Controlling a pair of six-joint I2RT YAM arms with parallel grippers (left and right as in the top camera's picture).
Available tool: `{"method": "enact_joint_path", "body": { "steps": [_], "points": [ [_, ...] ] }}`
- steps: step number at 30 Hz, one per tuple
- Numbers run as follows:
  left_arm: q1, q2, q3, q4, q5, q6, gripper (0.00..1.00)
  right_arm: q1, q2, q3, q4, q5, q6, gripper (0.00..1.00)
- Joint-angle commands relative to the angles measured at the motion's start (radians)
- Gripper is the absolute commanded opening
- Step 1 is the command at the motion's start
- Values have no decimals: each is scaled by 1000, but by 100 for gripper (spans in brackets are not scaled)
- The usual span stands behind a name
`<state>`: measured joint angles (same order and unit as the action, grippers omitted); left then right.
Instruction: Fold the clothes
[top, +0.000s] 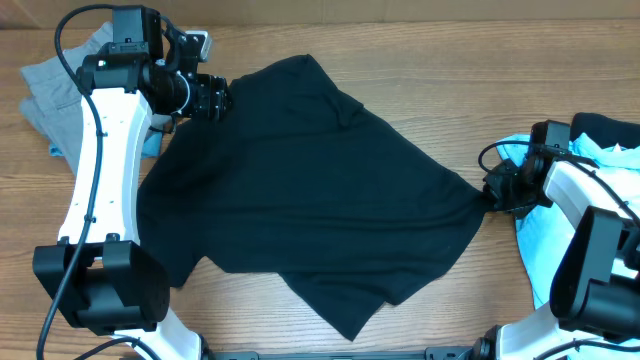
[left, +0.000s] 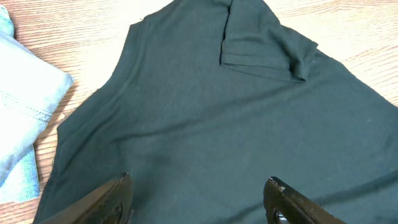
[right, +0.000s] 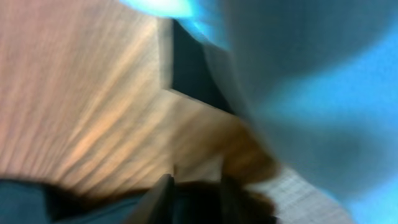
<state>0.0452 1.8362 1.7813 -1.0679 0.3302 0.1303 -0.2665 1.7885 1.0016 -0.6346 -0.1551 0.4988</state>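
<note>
The black T-shirt (top: 310, 190) lies spread and creased across the middle of the table. My left gripper (top: 212, 98) is open and empty, high above the shirt's far left edge. In the left wrist view its fingers (left: 199, 185) straddle flat black fabric (left: 205, 124), with a sleeve (left: 267, 50) folded over ahead. My right gripper (top: 496, 190) is at the shirt's right corner. The right wrist view is blurred, but its fingers (right: 198, 186) are slightly open with dark fabric between them. The light-blue tee (top: 540, 240) lies at the right edge. The grey trousers (top: 50, 90) lie far left.
The grey trousers also show at the left of the left wrist view (left: 25, 106), close to the black shirt's edge. The wooden table (top: 440, 70) is bare at the back right. A dark garment (top: 605, 128) lies on the blue tee, far right.
</note>
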Motion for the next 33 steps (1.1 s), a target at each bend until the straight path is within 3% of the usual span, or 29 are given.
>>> {"method": "enact_joint_path", "body": {
  "steps": [1, 5, 6, 9, 13, 15, 20, 25, 27, 28, 33],
  "points": [
    [-7, -10, 17, 0, 11, 15, 71, 3, 9, 12, 29, -104, -187, 36],
    [-7, -10, 17, -1, 11, 23, 71, 5, 9, 85, 36, -236, -245, 49],
    [-7, -10, 17, -2, 11, 23, 71, 10, 9, 100, 35, -249, -245, 61],
    [-7, -10, 17, -6, 11, 23, 71, 34, 9, 105, 32, -251, -247, 75],
    [-7, -10, 17, -4, 11, 23, 72, 111, 9, 99, 33, -244, -352, 80],
    [-7, -10, 17, -2, 11, 23, 72, 172, 14, 95, 27, -151, -344, 79],
    [-7, -10, 17, -10, 11, 23, 71, 242, 39, 82, 33, 40, -259, 59],
    [-7, -10, 17, -13, 11, 23, 71, 246, 63, 82, 34, 53, -257, 32],
    [-7, -10, 17, -13, 12, 23, 71, 246, 65, 82, 45, 54, -258, 8],
    [-7, -10, 17, -12, 12, 23, 71, 246, 65, 82, 55, 54, -257, 4],
    [-7, -10, 17, -13, 16, 23, 71, 246, 65, 82, 169, 61, -162, 4]
  ]
}}
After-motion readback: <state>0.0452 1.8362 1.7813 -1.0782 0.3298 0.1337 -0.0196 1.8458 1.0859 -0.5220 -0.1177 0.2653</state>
